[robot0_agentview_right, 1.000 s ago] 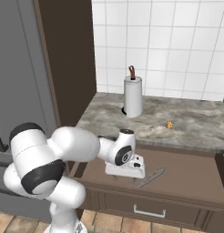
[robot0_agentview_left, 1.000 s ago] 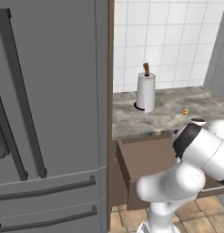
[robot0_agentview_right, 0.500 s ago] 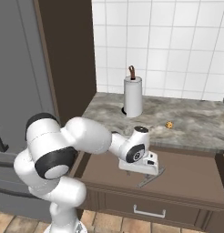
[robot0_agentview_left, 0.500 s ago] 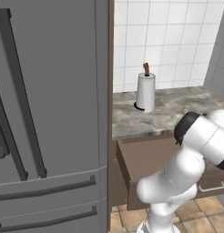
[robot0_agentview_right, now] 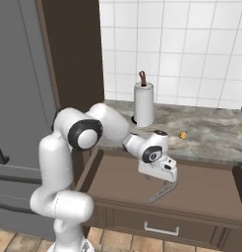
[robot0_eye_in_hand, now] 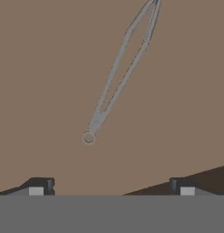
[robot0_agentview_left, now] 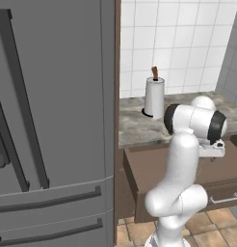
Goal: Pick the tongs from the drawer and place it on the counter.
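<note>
Jaws spread wide and empty above the tongs (robot0_eye_in_hand: pixel 120 77) in the drawer (robot0_agentview_right: pixel 118 179); off-centre at upper frame, fingertips could miss them.

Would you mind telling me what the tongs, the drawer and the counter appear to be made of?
The tongs look like thin metal: pale grey, slender strips, matte. The drawer looks like brown wood with a flat, dull finish, though no grain shows. The counter looks like stone: mottled grey-brown patterning on its top.

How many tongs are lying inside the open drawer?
1. The tongs lie flat on the drawer floor, near its middle, toward the front, below the gripper. The arm may hide others.
</note>
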Tool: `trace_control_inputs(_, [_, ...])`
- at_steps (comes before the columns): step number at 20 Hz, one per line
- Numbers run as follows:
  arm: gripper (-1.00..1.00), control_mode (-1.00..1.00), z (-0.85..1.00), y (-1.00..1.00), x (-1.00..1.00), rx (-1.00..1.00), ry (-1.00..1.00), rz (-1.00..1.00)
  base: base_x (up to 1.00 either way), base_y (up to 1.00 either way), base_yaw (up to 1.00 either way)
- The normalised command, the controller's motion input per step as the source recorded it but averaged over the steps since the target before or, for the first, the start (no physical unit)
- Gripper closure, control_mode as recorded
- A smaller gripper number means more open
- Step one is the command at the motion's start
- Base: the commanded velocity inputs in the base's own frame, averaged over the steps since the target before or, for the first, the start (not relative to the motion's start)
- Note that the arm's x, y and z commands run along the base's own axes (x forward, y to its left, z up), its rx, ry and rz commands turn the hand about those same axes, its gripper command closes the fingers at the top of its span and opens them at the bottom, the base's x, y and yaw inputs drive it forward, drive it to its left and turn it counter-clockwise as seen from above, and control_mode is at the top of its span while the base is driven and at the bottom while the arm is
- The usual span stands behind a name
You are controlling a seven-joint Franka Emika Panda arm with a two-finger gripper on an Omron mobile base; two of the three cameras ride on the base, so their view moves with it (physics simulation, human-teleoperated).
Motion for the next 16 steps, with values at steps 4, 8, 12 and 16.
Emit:
trace_control_inputs(4, [-1.00,-1.00,-0.38,-0.38,0.23,0.00,0.05,-0.19,0.00,0.00,0.00])
trace_control_inputs(8, [-1.00,-1.00,-0.50,-0.17,0.36,0.00,0.04,-0.18,0.00,0.00,0.00])
trace_control_inputs(12, [-1.00,-1.00,-0.50,-0.11,0.49,0.00,0.02,-0.12,0.00,0.00,0.00])
trace_control_inputs(16, [-1.00,-1.00,-0.52,-0.09,0.39,0.00,0.00,-0.06,0.00,0.00,0.00])
